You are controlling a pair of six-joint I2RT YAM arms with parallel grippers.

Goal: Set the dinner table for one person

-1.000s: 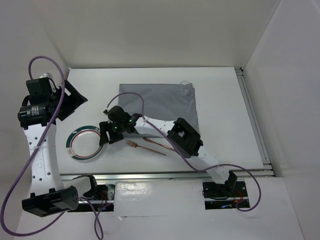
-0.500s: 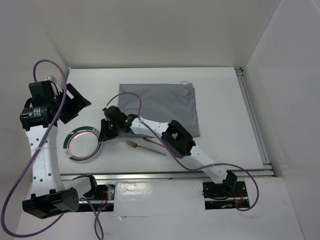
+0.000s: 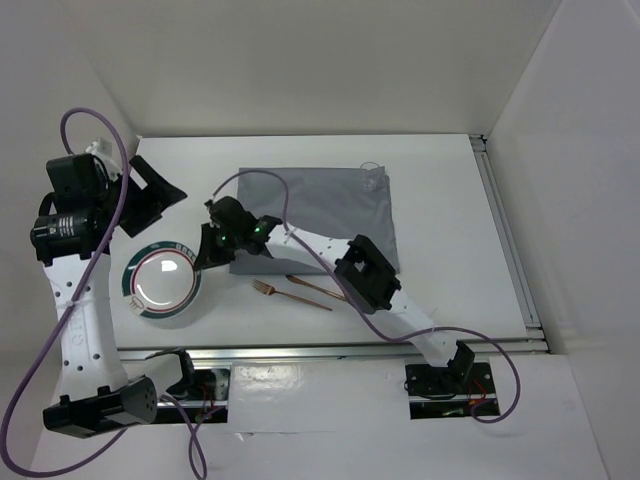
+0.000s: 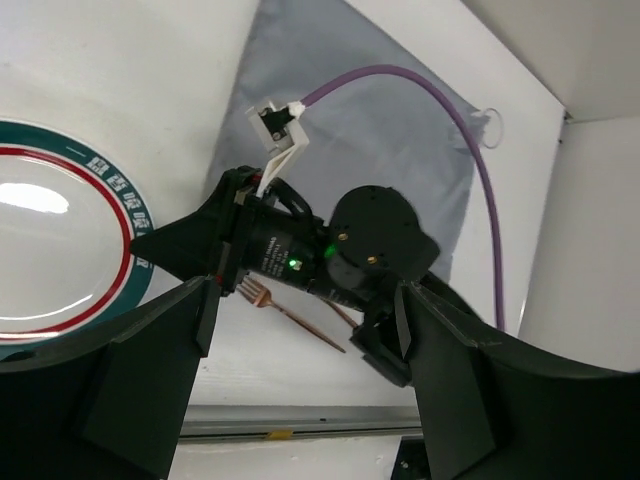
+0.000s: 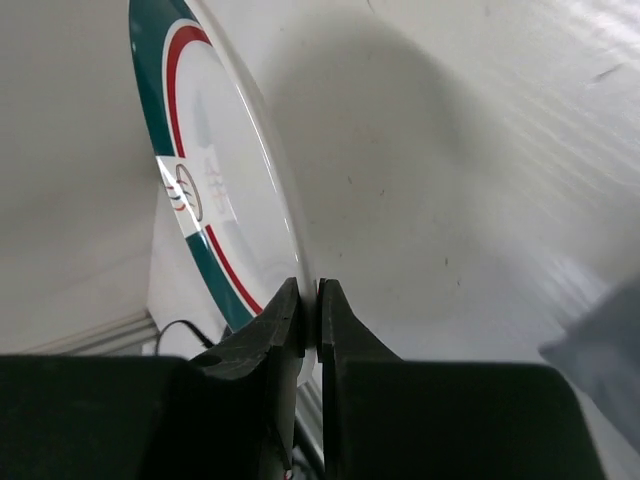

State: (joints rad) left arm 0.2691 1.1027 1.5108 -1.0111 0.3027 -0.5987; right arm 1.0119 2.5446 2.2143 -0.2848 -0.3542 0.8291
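Observation:
A white plate (image 3: pixel 160 282) with a green and red rim is near the left of the dinner table (image 3: pixel 450 250). My right gripper (image 3: pixel 204 257) is shut on its right edge. In the right wrist view the fingers (image 5: pixel 310 292) pinch the plate (image 5: pixel 215 170) rim, which casts a shadow on the surface below. My left gripper (image 3: pixel 148 198) hangs open above the table's left side with nothing between its fingers; its view looks down on the plate (image 4: pixel 50 250) and the right arm. A copper fork (image 3: pixel 290 295) lies in front of the grey cloth (image 3: pixel 320 200).
A second copper utensil (image 3: pixel 318 288) lies just right of the fork, partly under the right arm. A clear glass (image 3: pixel 373 178) stands at the cloth's far right corner. A metal rail (image 3: pixel 510 250) runs along the table's right edge.
My right gripper has closed on the plate's right rim and the plate has shifted left and up, looking larger. The left arm has moved slightly.

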